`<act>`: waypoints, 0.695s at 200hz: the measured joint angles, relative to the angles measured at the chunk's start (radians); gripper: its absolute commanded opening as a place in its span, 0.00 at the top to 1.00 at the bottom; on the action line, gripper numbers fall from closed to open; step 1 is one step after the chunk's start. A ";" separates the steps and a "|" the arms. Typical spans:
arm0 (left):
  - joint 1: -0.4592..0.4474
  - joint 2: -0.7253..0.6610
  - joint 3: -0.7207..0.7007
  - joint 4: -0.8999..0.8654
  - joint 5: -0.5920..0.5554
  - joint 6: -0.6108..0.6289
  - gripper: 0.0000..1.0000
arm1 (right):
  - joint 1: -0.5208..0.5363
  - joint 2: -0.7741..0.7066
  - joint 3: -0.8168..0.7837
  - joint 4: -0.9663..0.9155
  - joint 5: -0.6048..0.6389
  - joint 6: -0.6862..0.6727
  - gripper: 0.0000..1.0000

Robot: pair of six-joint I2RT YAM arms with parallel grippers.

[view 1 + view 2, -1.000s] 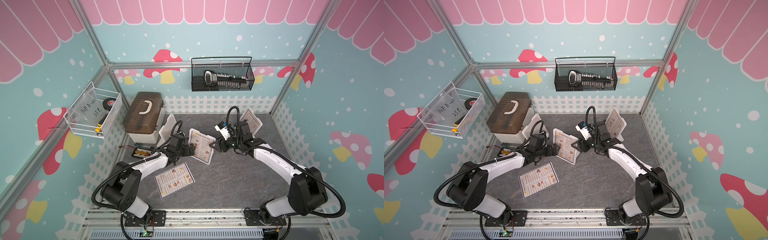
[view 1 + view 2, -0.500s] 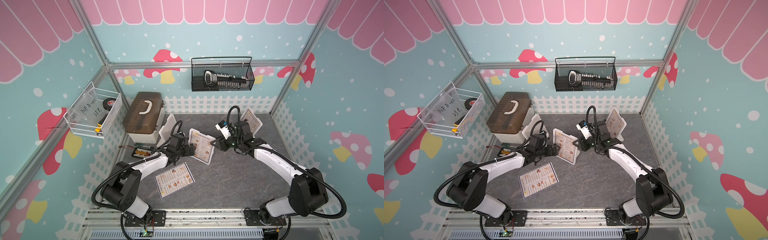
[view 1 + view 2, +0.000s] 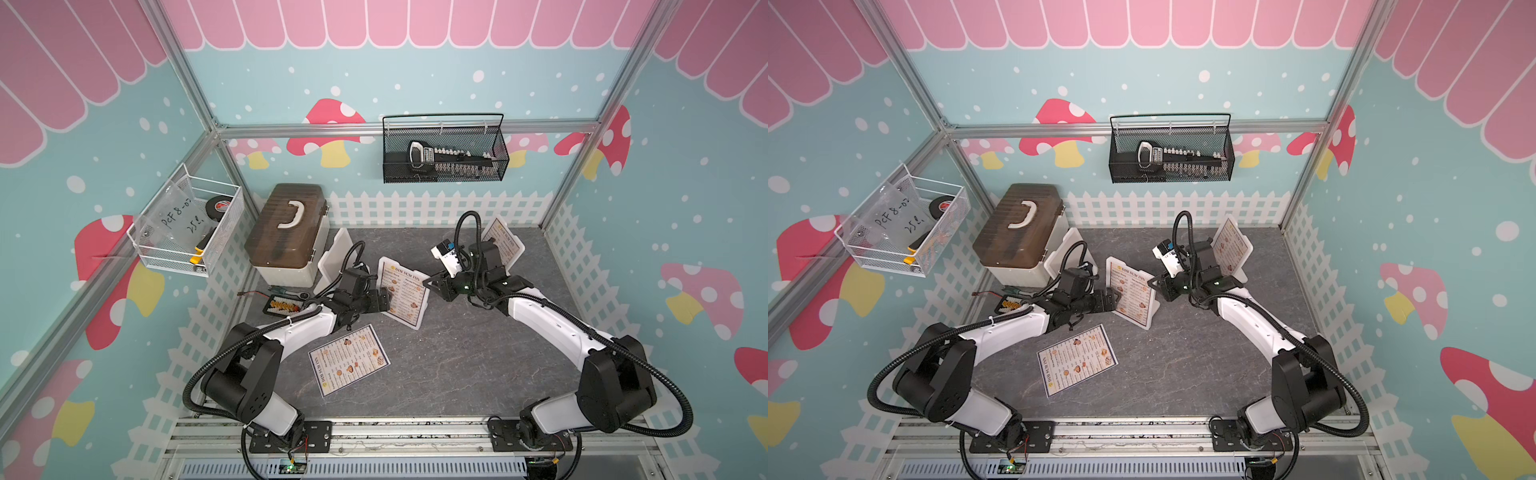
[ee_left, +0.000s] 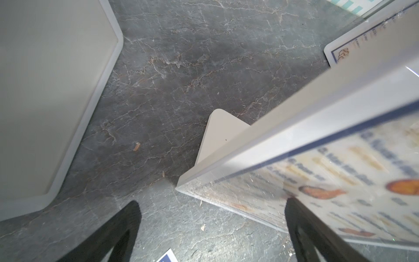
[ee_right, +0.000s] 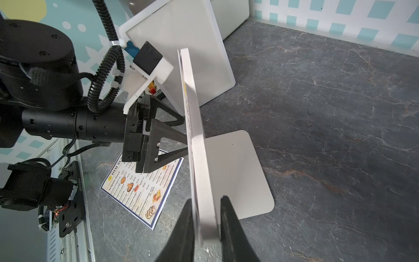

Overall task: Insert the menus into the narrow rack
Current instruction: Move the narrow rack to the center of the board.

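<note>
I read the right gripper closing around the middle rack at its edge. My left gripper gapes wide before that rack.

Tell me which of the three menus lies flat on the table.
The front menu, lying with its whole printed face up. The middle menu and the back menu stand on edge instead.

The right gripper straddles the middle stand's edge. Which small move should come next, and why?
Probably close the right gripper fully on the middle stand: its fingers flank the edge with a slight gap, and the open left gripper sits at its front.
</note>
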 measured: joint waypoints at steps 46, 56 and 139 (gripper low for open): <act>0.000 0.000 0.000 0.000 0.003 0.000 0.01 | 0.002 -0.018 -0.010 0.007 0.007 -0.011 0.89; 0.000 0.000 0.000 0.000 0.004 0.000 0.01 | 0.002 -0.029 -0.014 0.006 0.014 -0.013 0.89; -0.002 -0.002 0.000 0.000 0.022 0.001 0.01 | 0.013 -0.082 -0.024 0.003 0.203 0.001 0.97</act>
